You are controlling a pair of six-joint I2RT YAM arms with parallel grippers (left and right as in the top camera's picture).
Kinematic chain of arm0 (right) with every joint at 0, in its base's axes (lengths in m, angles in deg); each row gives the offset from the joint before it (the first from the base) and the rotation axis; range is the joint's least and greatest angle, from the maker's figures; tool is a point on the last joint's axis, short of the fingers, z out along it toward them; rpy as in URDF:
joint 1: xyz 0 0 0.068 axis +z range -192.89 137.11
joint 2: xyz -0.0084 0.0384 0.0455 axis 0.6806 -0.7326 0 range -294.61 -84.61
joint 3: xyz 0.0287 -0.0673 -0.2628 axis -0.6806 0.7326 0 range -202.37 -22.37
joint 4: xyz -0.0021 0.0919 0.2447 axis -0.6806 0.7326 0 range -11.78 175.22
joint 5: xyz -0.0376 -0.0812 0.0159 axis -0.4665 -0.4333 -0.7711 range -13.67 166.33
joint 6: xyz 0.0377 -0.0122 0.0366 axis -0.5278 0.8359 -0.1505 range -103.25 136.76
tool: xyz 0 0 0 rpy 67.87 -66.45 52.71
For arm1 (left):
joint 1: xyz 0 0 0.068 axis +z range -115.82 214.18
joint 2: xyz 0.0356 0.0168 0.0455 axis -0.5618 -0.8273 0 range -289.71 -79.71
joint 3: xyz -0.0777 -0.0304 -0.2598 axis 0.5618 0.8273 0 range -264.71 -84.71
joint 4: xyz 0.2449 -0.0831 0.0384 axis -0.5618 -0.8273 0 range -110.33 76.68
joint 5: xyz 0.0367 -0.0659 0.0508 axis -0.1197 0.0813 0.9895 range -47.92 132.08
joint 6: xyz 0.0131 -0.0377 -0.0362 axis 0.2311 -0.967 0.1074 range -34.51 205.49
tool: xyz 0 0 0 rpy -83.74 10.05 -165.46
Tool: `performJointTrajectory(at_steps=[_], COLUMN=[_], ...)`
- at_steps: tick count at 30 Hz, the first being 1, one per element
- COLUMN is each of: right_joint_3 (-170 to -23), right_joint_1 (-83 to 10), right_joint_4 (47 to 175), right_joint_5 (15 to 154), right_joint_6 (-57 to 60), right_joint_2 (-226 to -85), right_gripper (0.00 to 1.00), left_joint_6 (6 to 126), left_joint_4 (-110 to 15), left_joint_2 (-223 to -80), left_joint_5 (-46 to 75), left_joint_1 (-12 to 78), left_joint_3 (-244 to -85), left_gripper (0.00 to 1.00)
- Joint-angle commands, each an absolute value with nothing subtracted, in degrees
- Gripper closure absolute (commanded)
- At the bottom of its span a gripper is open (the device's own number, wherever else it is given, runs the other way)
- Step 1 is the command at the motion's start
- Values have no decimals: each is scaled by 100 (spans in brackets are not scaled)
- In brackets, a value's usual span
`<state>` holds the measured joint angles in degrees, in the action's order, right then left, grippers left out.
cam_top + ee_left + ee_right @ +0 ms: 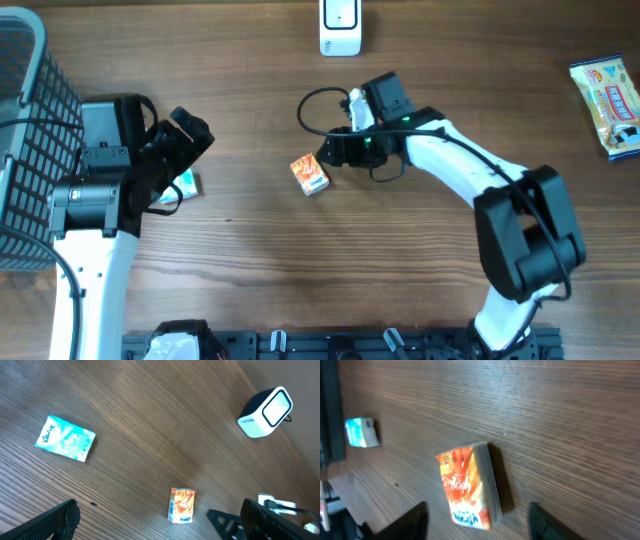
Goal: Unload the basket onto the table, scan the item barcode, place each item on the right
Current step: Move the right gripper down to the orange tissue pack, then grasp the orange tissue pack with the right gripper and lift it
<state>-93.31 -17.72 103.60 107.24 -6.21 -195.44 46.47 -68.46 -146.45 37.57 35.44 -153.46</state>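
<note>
The item is a small orange tissue pack [309, 173] lying flat on the wooden table; it also shows in the left wrist view [181, 505] and the right wrist view [467, 485]. My right gripper [327, 156] is low at the pack's right end. In its wrist view the gripper [477, 522] is open, its jaws straddle the pack's near end, and a gap shows on each side. The white scanner [340, 25] stands at the table's far edge. My left gripper [185, 135] hovers open on the left, holding nothing.
A teal Kleenex pack [185, 185] lies under the left arm, also seen in the left wrist view [65, 439]. A dark wire basket [25, 150] fills the left edge. A yellow snack bag [610, 105] lies at the far right.
</note>
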Motion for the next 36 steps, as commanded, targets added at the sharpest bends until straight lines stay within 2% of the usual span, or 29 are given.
performJointTrajectory(at_steps=[1, 3, 10, 15, 20, 25, 27, 29, 36], right_joint_3=[-9313, -9313, -9313, -9313, -9313, -9313, -9313, -9313, -9322], right_joint_1=[-1495, -1394, -1241, -1134, -1134, -1134, -1134, -1134, -1195], right_joint_4=[10039, 9978, 9923, 9997, 10017, 10124, 10133, 10135, 10166], right_joint_5=[10751, 10727, 10567, 9997, 9922, 9909, 9900, 9903, 10388], right_joint_6=[-894, -885, -878, -898, -990, -1023, -1023, -1029, -1036], right_joint_2=[-19959, -20051, -20154, -20151, -20151, -20151, -20151, -20151, -20116], right_gripper=[39, 35, 37, 46, 69, 76, 83, 96, 96], left_joint_6=[4778, 4778, 4778, 4778, 4778, 4778, 4778, 4778, 4778], left_joint_4=[-6846, -6846, -6846, -6846, -6846, -6846, -6846, -6846, -6846], left_joint_2=[-14666, -14666, -14666, -14669, -14666, -14669, -14669, -14669, -14666], left_joint_5=[3811, 3811, 3811, 3811, 3811, 3811, 3813, 3811, 3811], left_joint_1=[3581, 3581, 3581, 3581, 3581, 3581, 3581, 3581, 3581], left_joint_3=[-15409, -15409, -15409, -15409, -15409, -15409, -15409, -15409, -15409], left_gripper=[0, 0, 0, 0, 0, 0, 0, 0, 0])
